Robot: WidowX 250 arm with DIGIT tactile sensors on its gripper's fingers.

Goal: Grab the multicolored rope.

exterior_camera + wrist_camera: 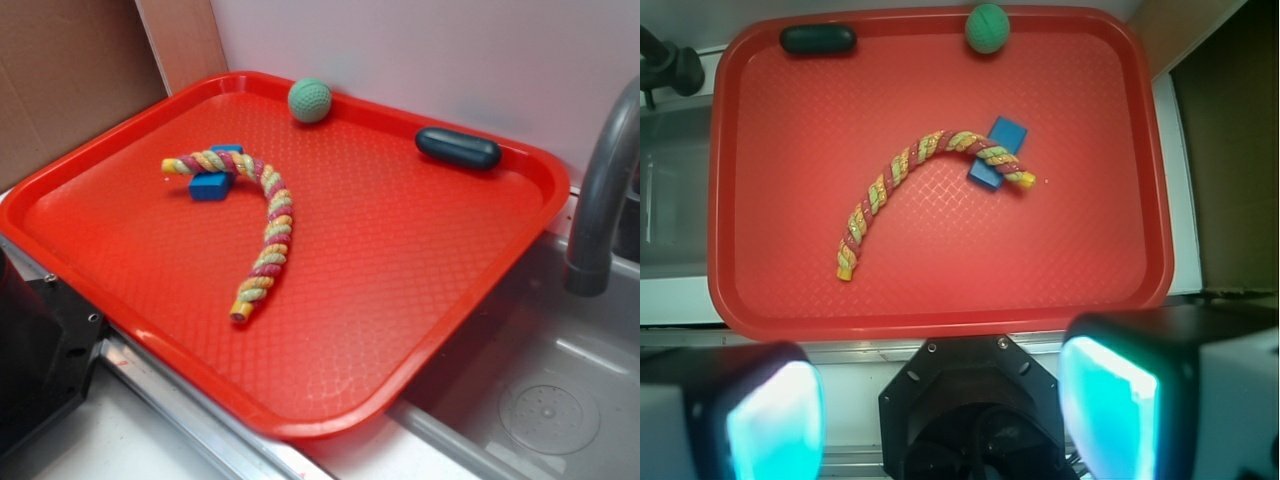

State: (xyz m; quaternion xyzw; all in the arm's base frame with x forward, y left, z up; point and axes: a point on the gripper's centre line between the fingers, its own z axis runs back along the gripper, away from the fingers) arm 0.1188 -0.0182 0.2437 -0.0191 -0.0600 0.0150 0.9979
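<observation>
- fingers spread wide, holding nothing, way above tray
- multicolored rope untouched, one end draped over blue block
- next imo: drop toward 12 o'clock, pinch rope mid-curve

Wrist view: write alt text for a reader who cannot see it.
A curved multicolored rope lies mid-tray on a red tray, one end draped over a blue block. A green ball and a dark oval object sit along the far rim. The gripper hangs at the near edge, jaws apart, touching nothing.
</observation>
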